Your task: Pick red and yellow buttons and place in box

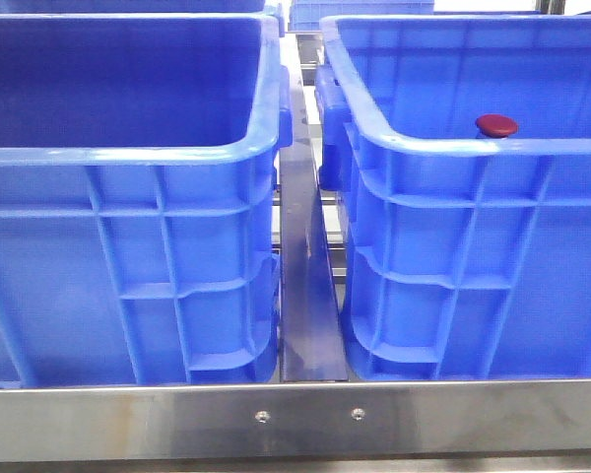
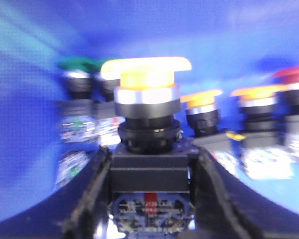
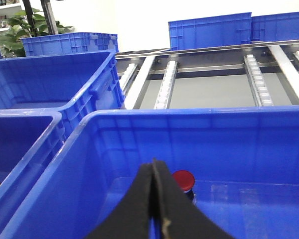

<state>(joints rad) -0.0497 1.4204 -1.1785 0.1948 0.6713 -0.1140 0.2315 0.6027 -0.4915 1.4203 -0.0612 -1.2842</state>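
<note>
While the left gripper [image 2: 149, 199] jaws clamp the yellow button [image 2: 146, 74], the right gripper [image 3: 154, 199] jaws sit closed, empty, above the box [image 3: 199, 124] holding the red button [image 3: 183, 179].

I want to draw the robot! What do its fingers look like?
Draw them black. On the right gripper the fingers are flat, dark blades that narrow to a thin tip, with slightly rough edges. The left gripper has black fingers too, wide near the camera and curving inward. The arms themselves and any cables are out of view.
</note>
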